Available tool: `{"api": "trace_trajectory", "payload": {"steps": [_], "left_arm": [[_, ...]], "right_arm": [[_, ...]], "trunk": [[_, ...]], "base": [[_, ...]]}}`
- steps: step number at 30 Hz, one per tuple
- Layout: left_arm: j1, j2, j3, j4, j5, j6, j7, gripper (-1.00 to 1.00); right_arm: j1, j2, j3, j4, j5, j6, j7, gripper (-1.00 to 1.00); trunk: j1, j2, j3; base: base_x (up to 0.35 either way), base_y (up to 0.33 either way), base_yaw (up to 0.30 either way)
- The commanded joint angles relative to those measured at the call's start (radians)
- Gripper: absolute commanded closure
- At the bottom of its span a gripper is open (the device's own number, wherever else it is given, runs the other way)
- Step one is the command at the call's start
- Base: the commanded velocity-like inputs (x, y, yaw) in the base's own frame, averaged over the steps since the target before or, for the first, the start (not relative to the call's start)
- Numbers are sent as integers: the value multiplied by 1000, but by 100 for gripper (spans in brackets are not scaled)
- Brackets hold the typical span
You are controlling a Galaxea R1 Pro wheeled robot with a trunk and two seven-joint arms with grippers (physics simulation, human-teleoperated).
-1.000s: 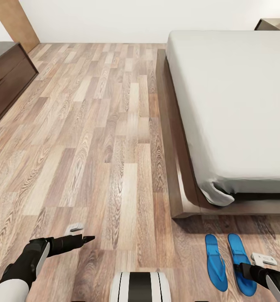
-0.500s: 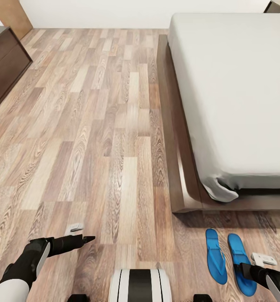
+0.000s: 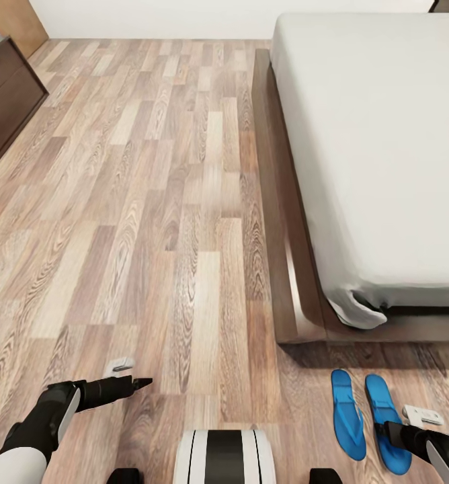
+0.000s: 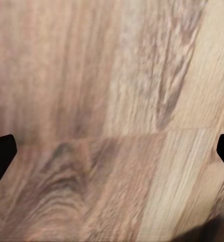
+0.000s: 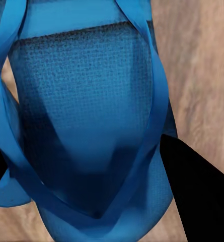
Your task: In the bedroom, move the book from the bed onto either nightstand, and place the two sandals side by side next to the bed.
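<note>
The bed [image 3: 372, 154], its pale mattress on a dark wood frame, serves as the landmark: the two blue sandals [image 3: 365, 420] lie side by side on the wood-plank floor [image 3: 150, 202] just off its near corner, parallel and slightly apart, toes pointing away from the frame. The book cannot be seen on the stretch of mattress that the head view takes in. A long low dark cabinet [image 3: 6, 94] stands well away from the bed, across the open floor, with a brown door [image 3: 19, 20] behind it by the white wall. In the head view the right pincer [image 3: 419, 418] sits above the sandal farther from the floor's open side, its dark fingertip at the sole's edge; that view does not make clear whether its fingers touch the sandal. The right wrist view adds what the head view lacks: the woven blue footbed and the straps of that sandal [image 5: 86, 126] seen close up, with dark fingers [image 5: 197, 186] spread at either edge of the sole, so the pincer stands apart and clamps nothing. The left pincer [image 3: 132, 375] hovers over bare planks far from the bed; the left wrist view shows blurred wood grain with a finger [image 4: 1, 156] at each edge, wide apart. No writing or label is legible anywhere.
</note>
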Motion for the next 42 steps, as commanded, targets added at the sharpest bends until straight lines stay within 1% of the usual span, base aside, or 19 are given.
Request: {"api": "trace_trajectory", "payload": {"steps": [1, 9, 15, 25, 31, 32, 34, 35, 36, 38, 42], "left_arm": [[-1, -1, 5, -1, -10, 4, -9, -100], [-1, -1, 5, -1, -10, 4, -8, -100], [-1, -1, 5, -1, -10, 5, -7, -100], [-1, -1, 4, -1, -10, 5, -7, -100], [-1, -1, 5, -1, -10, 5, -7, -100], [-1, -1, 5, -1, -10, 5, -7, -100], [-1, -1, 5, -1, -10, 5, -7, -100], [-1, -1, 5, -1, -10, 5, -7, -100], [-1, -1, 5, -1, -10, 5, -7, -100], [-1, -1, 5, -1, -10, 5, -7, -100], [-1, -1, 5, -1, -10, 5, -8, -100]], "right_arm": [[0, 1, -4, -1, -4, 6, 4, 100], [0, 1, -3, -1, -4, 6, 4, 100], [0, 0, -3, -1, -4, 6, 4, 100], [0, 0, -3, -1, -4, 6, 4, 100], [0, 0, -4, -4, -4, 4, 5, 100], [0, 0, -4, -5, -4, -7, 6, 100], [0, 0, -5, -6, -6, -93, 9, 100], [0, 0, -5, -6, -6, -149, 10, 100], [0, 0, -5, -6, -6, -173, 11, 100], [0, 1, -5, -5, -5, -201, 11, 100], [0, 1, -5, -3, -5, -213, 11, 100]], "trunk": [[0, 0, -1], [0, 0, -1], [0, 0, -1], [5, -3, -39], [5, -3, -39], [5, -3, -39], [5, -3, -39], [5, -3, -39], [5, -3, -39], [5, -3, -39], [5, -3, -39]], "base": [[75, 0, 0], [115, 0, 0], [23, 0, 0], [0, 0, 0], [0, 0, 0], [0, 0, 0], [0, 0, 0], [0, 0, 0], [0, 0, 0], [0, 0, 0], [0, 0, 0]]}}
